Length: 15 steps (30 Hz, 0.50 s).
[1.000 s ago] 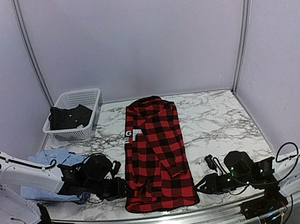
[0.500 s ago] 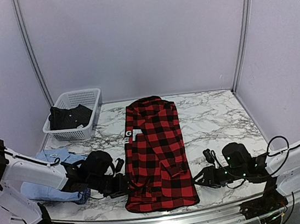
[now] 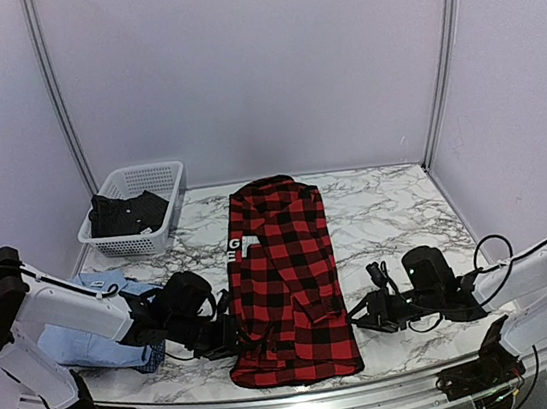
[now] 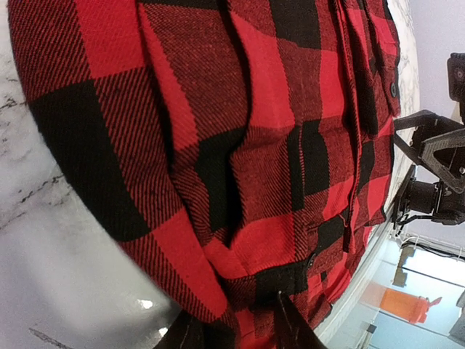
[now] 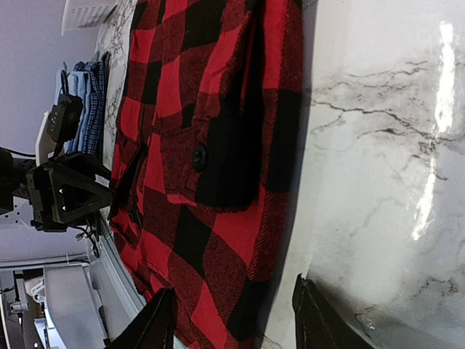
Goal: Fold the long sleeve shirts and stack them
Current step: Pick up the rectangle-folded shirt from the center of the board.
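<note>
The red-and-black flannel shirt [image 3: 286, 283] lies flat along the middle of the table, collar far, white lettering at its left edge. My left gripper [image 3: 239, 338] is at its near left hem. In the left wrist view the fingers [image 4: 290, 331] stand close together with flannel [image 4: 240, 182] between them, not yet pinched. My right gripper [image 3: 357, 317] is open at the near right hem. In the right wrist view its gripper [image 5: 234, 313] straddles the shirt's edge [image 5: 218, 167] low over the marble. The light blue shirt [image 3: 84, 335] lies crumpled at the left, under my left arm.
A white mesh basket [image 3: 163, 169] holding a dark garment stands at the back left. The table's near metal edge [image 3: 298, 391] runs just below the shirt's hem. Bare marble [image 3: 396, 219] lies right of the shirt.
Both grippers have moved a little at the shirt's near hem. The left one has shifted right over the left edge; the right one has moved farther back along the right edge.
</note>
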Each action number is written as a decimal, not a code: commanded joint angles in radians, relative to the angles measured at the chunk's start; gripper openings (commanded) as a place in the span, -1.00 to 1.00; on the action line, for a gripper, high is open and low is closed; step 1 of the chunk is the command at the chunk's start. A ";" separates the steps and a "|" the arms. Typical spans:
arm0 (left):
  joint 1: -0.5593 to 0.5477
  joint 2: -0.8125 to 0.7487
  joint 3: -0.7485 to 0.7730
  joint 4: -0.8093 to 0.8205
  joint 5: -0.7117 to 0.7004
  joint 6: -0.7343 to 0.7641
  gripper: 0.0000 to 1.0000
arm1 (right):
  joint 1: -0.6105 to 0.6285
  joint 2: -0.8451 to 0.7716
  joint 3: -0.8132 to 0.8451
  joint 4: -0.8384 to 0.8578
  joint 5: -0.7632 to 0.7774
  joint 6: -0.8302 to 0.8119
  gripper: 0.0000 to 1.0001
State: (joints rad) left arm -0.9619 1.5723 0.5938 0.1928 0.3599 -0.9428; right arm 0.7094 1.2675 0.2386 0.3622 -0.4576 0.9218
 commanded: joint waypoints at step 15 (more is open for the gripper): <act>0.005 -0.008 0.015 -0.315 -0.013 0.035 0.05 | -0.016 -0.015 0.038 -0.180 -0.106 -0.120 0.05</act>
State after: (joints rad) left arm -0.9611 1.5372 0.6407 0.0212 0.3611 -0.9218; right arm 0.7017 1.2564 0.2699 0.2295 -0.5159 0.8307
